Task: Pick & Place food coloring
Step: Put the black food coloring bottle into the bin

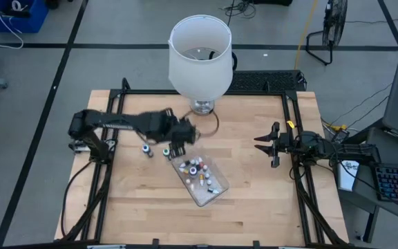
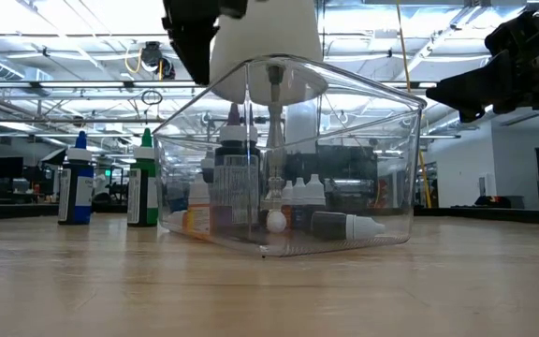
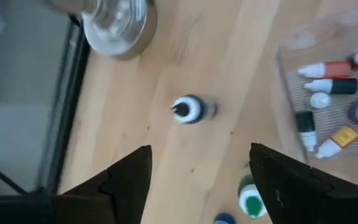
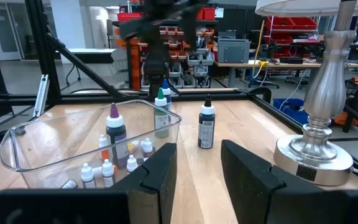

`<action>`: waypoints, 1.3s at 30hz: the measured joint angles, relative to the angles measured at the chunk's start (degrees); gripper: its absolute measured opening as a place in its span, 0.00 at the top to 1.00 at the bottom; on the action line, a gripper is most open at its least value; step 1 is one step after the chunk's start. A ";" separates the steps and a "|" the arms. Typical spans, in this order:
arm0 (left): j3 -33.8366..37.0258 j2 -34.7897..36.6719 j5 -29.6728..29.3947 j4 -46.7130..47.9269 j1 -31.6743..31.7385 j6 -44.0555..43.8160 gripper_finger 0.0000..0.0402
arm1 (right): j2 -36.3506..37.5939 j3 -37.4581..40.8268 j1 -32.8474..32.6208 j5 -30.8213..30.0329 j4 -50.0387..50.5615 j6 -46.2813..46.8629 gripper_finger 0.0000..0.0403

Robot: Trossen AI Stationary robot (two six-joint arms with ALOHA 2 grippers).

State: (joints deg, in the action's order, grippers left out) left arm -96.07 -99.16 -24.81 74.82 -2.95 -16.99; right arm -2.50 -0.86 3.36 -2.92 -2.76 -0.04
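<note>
Three food coloring bottles stand upright on the wood outside the tray: a dark one with a black cap (image 3: 188,109) (image 4: 206,127), a green-capped one (image 1: 166,151) (image 2: 141,183) and a blue-capped one (image 1: 146,149) (image 2: 76,183). Several more lie or stand in the clear tray (image 1: 200,176), one with a purple cap (image 4: 114,124). My left gripper (image 3: 201,152) (image 1: 185,135) hangs open above the black-capped bottle, pointing down and touching nothing. My right gripper (image 4: 199,149) (image 1: 261,144) waits open at the table's right side.
A lamp with a big white shade (image 1: 199,55) stands on its metal base (image 3: 114,25) (image 4: 316,155) near the far edge, close to my left gripper. The clear tray (image 2: 284,154) sits at mid-table. Bare wood lies between the tray and my right gripper.
</note>
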 joint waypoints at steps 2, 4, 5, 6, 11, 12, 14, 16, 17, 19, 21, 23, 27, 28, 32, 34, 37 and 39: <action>0.00 0.23 3.00 -0.05 2.93 2.32 0.32 | 0.00 0.01 -0.02 0.00 0.00 -0.01 0.72; 0.00 0.22 4.21 -0.57 5.62 4.97 0.31 | 0.00 0.00 -0.02 0.00 0.00 -0.01 0.72; 0.07 0.23 4.24 -1.09 6.91 6.25 0.31 | 0.01 0.02 -0.01 -0.01 0.00 -0.01 0.72; 0.38 0.23 4.53 -1.94 8.17 7.41 0.32 | 0.00 0.02 -0.02 0.00 0.00 -0.01 0.72; 4.43 0.20 9.95 -7.42 13.41 11.54 0.31 | 0.00 0.00 0.00 0.00 0.00 -0.01 0.72; 5.46 0.20 10.91 -8.53 14.09 12.09 0.31 | 0.00 0.00 -0.02 -0.02 0.00 -0.01 0.72; 7.98 0.23 12.19 -11.17 15.03 12.98 0.31 | 0.02 0.00 -0.01 0.00 0.00 -0.01 0.72; 11.01 0.23 12.83 -14.20 15.65 13.75 0.31 | 0.00 0.00 -0.02 -0.01 0.00 0.01 0.72; 12.56 0.23 12.86 -15.78 15.86 13.94 0.31 | 0.00 0.02 -0.02 -0.01 0.00 0.00 0.72; 15.31 0.23 12.98 -18.23 16.11 13.92 0.31 | 0.00 0.01 -0.01 -0.01 0.00 0.00 0.72; 17.87 0.23 13.99 -20.65 16.31 13.92 0.31 | 0.00 0.02 -0.02 0.00 0.00 -0.01 0.72; 20.50 0.23 15.39 -23.89 16.45 13.92 0.31 | 0.00 0.01 -0.02 -0.01 -0.01 -0.01 0.72; 24.97 0.20 16.41 -29.98 16.40 14.33 0.31 | 0.00 0.00 -0.01 -0.01 0.00 0.00 0.72; 25.79 0.20 16.41 -31.05 16.42 14.33 0.31 | 0.00 0.01 -0.01 -0.01 0.00 0.00 0.72; 28.01 0.14 16.39 -33.97 16.58 14.27 0.31 | 0.00 0.00 -0.02 -0.01 0.00 -0.01 0.72; 28.83 0.14 16.38 -34.88 16.57 14.27 0.30 | 0.00 0.01 -0.02 0.00 0.00 0.00 0.72; 29.07 0.12 16.39 -35.22 16.54 14.14 0.31 | 0.00 0.00 -0.02 0.00 0.00 -0.01 0.72; 29.07 0.14 16.36 -36.04 16.56 14.14 0.31 | 0.00 0.02 -0.02 0.00 0.00 0.00 0.72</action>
State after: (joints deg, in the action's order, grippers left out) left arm -67.00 -99.02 -8.45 38.78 13.61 -2.85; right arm -2.50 -0.84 3.33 -2.92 -2.76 -0.04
